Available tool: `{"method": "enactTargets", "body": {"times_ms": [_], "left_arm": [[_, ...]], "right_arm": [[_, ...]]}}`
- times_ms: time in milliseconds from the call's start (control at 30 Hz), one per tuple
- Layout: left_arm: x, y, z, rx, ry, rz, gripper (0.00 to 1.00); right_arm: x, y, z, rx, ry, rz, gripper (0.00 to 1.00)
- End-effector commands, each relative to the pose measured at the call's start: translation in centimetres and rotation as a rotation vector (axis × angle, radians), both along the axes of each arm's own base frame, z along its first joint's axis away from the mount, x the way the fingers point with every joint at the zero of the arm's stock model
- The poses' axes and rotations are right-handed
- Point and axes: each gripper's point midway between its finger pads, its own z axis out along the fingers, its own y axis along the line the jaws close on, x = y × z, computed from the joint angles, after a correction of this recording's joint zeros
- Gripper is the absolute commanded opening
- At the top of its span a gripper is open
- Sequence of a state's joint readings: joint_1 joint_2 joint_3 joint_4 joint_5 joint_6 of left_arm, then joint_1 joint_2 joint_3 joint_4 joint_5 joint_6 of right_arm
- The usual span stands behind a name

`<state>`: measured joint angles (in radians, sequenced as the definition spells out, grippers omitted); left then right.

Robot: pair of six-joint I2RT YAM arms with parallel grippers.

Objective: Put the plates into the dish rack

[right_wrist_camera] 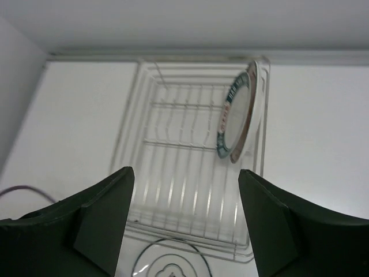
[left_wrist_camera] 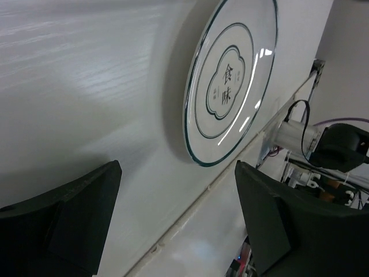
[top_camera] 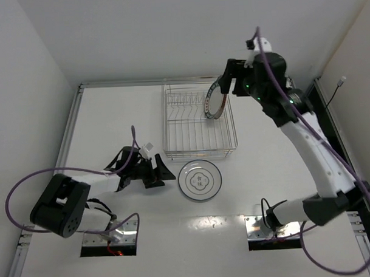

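top external: ringed plate (top_camera: 200, 180) lies flat near dish rack (top_camera: 198, 154).

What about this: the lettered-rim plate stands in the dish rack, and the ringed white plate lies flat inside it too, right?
Not quite. The ringed white plate lies flat on the table, just outside the dish rack, as the top external view shows. The lettered-rim plate does stand in the rack.

The left arm sits low, folded near its base; left gripper (top_camera: 162, 174) jaws stand wide apart. The right arm stretches far forward, raised; right gripper (top_camera: 227, 85) jaws also stand apart.
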<state>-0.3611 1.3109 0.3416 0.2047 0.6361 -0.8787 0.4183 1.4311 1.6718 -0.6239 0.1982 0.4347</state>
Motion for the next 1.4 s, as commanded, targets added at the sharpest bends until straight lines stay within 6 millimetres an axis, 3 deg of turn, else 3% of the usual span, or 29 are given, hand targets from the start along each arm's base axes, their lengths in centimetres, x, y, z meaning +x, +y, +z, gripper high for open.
{"method": "enactTargets", "body": {"times_ms": [0,133,267,367,567,733,800,967,1133,1267,1367], "left_arm": [[1.9,-3.0,0.9,-0.029,-0.069,-0.068,0.78],[2.1,-5.4,-0.6,0.03,-0.01,-0.13,0.78],[2.2,-6.8,-1.6,0.054,0.026,-0.146,0.78],[2.1,-8.0,-1.5,0.046,0.035,-0.173,0.72],[1.5,-8.8,-1.5,0.044,0.042,-0.204,0.44],[0.8,-9.0,-1.1,0.032,0.052,-0.229,0.0],[0.7,-8.7,-0.5,0.04,0.041,-0.216,0.0],[0.3,-7.8,0.3,0.066,0.014,-0.205,0.0],[-0.3,-7.2,0.7,0.076,0.018,-0.199,0.0],[-0.6,-7.0,3.8,0.032,-0.047,-0.191,0.0],[-0.1,-6.5,7.7,0.016,-0.153,-0.154,0.0]], "right_arm": [[-2.3,1.0,1.9,0.076,-0.046,0.097,0.7],[-4.9,-0.1,3.7,0.071,-0.084,0.127,0.71],[-6.2,-1.3,5.2,0.047,-0.121,0.12,0.73],[-6.7,-2.4,6.0,0.03,-0.131,0.088,0.76],[-6.9,-4.2,7.1,-0.044,-0.155,0.037,0.77],[-7.0,-4.4,6.9,-0.05,-0.147,0.028,0.78],[-7.0,-4.2,6.9,-0.047,-0.147,0.037,0.78],[-7.1,-3.3,4.3,-0.024,-0.086,0.066,0.78],[-8.7,-3.0,0.6,0.023,-0.004,0.081,0.78],[-10.3,-1.9,-1.1,0.061,0.027,0.162,0.78],[-11.8,-0.8,-3.5,0.081,0.08,0.242,0.78]]}}
